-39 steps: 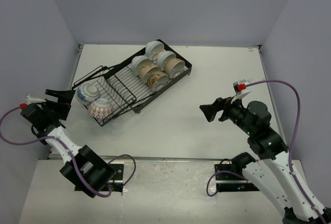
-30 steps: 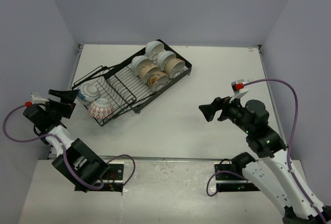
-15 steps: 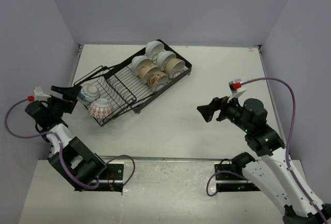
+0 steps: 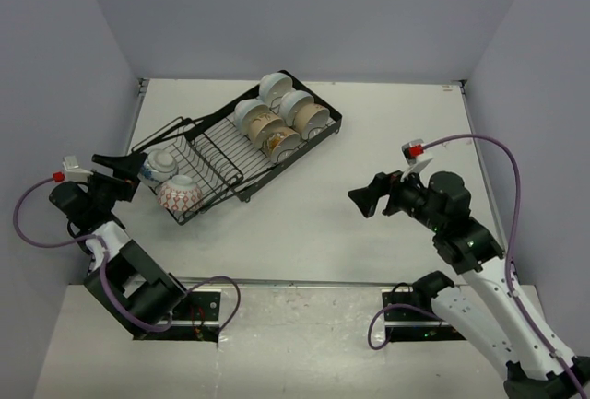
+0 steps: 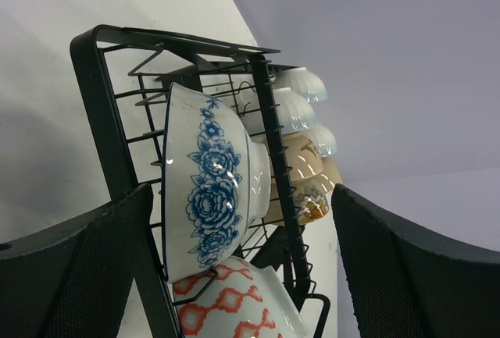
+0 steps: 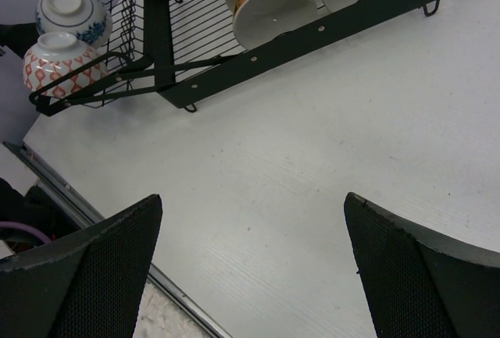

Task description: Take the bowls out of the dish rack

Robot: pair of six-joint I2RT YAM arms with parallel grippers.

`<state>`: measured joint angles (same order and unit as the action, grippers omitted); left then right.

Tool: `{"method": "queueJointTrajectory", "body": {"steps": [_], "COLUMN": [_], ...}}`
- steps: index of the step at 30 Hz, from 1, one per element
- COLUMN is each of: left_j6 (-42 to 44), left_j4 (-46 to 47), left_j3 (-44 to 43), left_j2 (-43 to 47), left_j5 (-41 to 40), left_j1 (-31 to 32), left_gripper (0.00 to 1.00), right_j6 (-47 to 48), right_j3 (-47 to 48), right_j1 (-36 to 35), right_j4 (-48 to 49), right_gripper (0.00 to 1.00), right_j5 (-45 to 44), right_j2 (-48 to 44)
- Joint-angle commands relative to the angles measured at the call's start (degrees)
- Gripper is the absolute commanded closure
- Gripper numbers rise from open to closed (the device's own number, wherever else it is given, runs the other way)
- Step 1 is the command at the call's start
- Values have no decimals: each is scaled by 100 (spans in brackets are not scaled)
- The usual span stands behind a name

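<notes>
- The dish rack (image 4: 214,154) is lying diagonally on the table (image 4: 369,123), running from near left toward the far middle.
- The blue-flowered bowl (image 5: 205,197) is sitting tilted among the tines of the rack's near-left section.
- The red-patterned bowl (image 5: 234,314) is sitting just beside the blue-flowered bowl, on its nearer side. In the right wrist view both are turning their foot rings upward.
- Six white and tan bowls (image 4: 265,126) are standing in two close rows in the rack's far section. One tan bowl is showing a coloured pattern on its side.
- The left gripper (image 4: 127,176) is hovering at the near-left end of the rack, level with the blue-flowered bowl.
  - Its fingers (image 5: 86,268) are spread wide and are gripping nothing.
  - In the left wrist view the two patterned bowls are showing between them. Whether a finger is touching the rack wire cannot be told.
- The right gripper (image 4: 361,200) is hanging over bare table on the right, well apart from the rack and pointing toward it.
  - Its fingers (image 6: 86,275) are likewise spread wide and are carrying nothing.
</notes>
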<state>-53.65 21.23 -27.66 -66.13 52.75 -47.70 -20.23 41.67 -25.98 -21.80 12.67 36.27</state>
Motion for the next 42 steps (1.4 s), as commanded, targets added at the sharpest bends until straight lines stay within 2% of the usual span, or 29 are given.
{"method": "queueJointTrajectory", "body": {"steps": [1,15,25,35,42], "left_j6": [-251,-558,-700,-717,-638], "left_j4": [416,794,979,1041,856], "left_j3": [111,305,375,446,375], "left_j2": [-23,-199,-339,-506,-498], "left_j5": [130,33,25,-63,-133], "left_j1": [68,165,174,174,174], "left_gripper": [5,14,31,34,41], "right_j6": [107,89,89,98,89], "right_j3": [69,87,87,52,8], "right_j1": [-30,-30,-30,-30,-30], "right_j4": [194,238,255,220,264], "right_gripper": [1,1,1,1,1], "right_j5": [201,342,342,298,263], "right_j2": [90,196,231,214,179]}}
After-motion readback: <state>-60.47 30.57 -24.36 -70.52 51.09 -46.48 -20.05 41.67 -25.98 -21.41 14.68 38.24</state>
